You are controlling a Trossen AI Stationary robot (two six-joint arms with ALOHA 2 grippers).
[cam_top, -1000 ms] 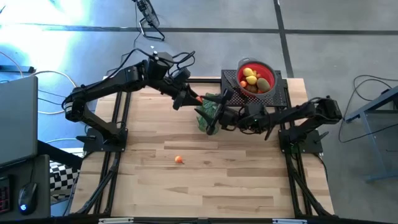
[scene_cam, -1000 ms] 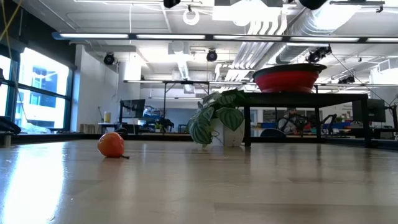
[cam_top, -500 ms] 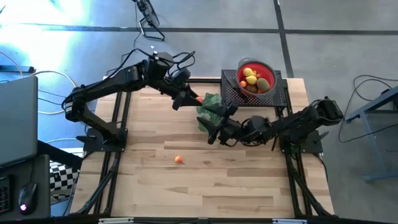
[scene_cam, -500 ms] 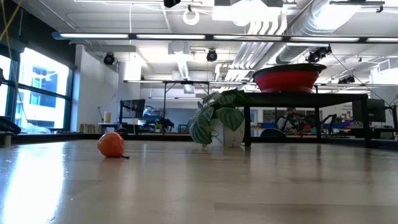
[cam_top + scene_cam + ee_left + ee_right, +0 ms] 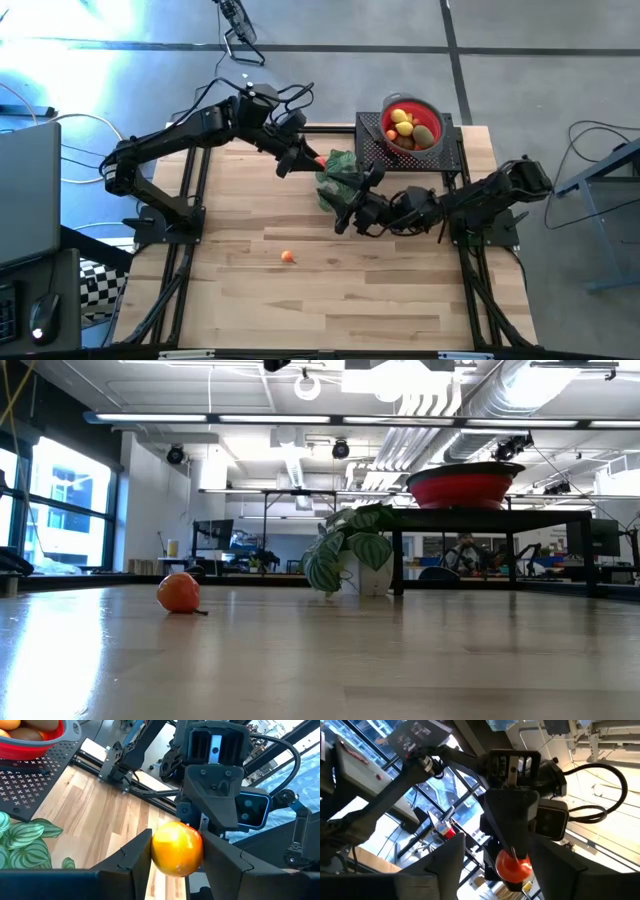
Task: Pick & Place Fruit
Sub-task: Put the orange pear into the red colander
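Observation:
An orange-red fruit hangs above the table's far middle, with my left gripper shut on it. My right gripper stands open a little nearer and to the right, pointing up at that fruit without touching it. A second small orange fruit lies on the table by itself, also seen in the low view. The red bowl sits on a black stand at the far right and holds several yellow, red and brown-green fruits. Neither gripper shows in the low view. My left gripper pinches the orange-red fruit between its two fingers, one on each opposite side. The fingers come from the table's left, slanting slightly down. The fruit is lifted clear of the table.
A green leafy potted plant stands just below and between the two grippers. The black perforated stand under the bowl fills the far right corner. Bare wood spreads over the near half of the table.
My right gripper has swung a little toward the table's near edge, away from the potted plant, and has rolled about its own axis. It now faces the held fruit. The left gripper and its fruit have kept still.

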